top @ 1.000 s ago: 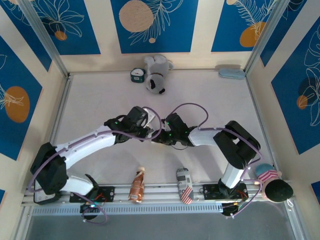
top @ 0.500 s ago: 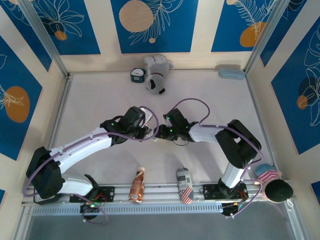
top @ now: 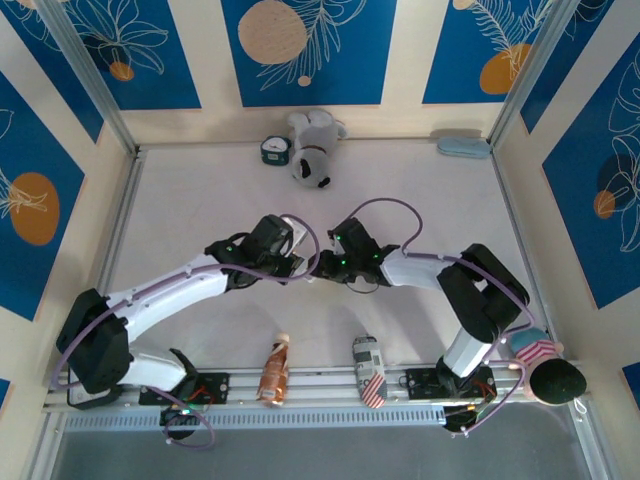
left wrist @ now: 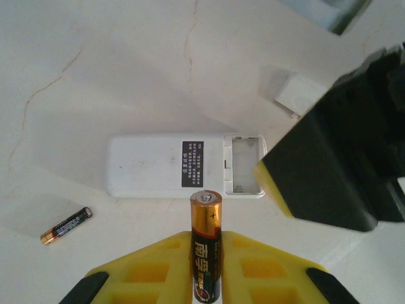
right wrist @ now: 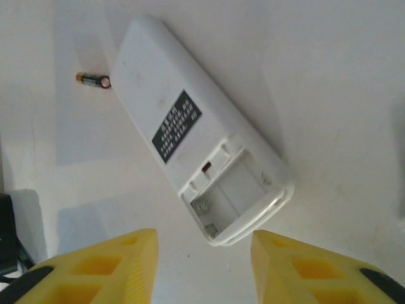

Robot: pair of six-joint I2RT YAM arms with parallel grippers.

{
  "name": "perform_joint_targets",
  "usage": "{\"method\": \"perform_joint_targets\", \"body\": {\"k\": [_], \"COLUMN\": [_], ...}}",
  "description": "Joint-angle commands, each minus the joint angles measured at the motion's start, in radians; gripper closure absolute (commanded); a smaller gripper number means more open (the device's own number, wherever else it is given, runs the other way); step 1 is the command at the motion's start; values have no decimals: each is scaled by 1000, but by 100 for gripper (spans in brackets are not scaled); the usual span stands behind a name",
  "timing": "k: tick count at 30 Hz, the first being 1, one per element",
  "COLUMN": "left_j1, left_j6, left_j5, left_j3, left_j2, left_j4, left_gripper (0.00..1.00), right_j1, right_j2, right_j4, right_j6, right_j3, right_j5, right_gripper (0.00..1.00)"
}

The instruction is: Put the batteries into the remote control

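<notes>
My left gripper (left wrist: 206, 269) pinches one battery (left wrist: 206, 218) lengthwise between its yellow pads, tip pointing at the remote control (left wrist: 158, 166). The remote lies back-up on the table (left wrist: 126, 63) just ahead, its compartment (left wrist: 243, 166) open. My right gripper (right wrist: 202, 266) stands spread around the remote's open end, apart from it. The second battery (left wrist: 66, 226) lies loose near the remote, and the white cover (left wrist: 300, 95) lies beyond it.
</notes>
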Motion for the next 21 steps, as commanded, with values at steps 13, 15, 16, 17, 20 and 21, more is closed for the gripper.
{"method": "perform_joint_targets", "body": {"k": [13,15,16,17,20,21], "left_j1": [9,9,8,9,9,9], "left_j6": [-18,-17,-18,-17,-22,-25], "left_j5": [19,19,21,22,25,25], "left_j3": [-21,-19,-20,-19,-18,-18], "left_j2": [-7,-4,-2,-3,-2,-1], "left_j4": [26,26,25,24,24,24], "left_gripper": [83,83,83,83,83,83], "right_j1": [-22,-31,-36,-42,-58,-64], "right_j2": [103,111,115,119,128,132], "right_j4": [22,12,6,2,-15,-27], "right_j6": [27,13,8,1,-19,-28], "right_j3": [56,72,81,89,112,122], "right_j5": [-10,-13,-13,-15,-20,-22], "right_gripper": [57,57,57,57,57,58]}}
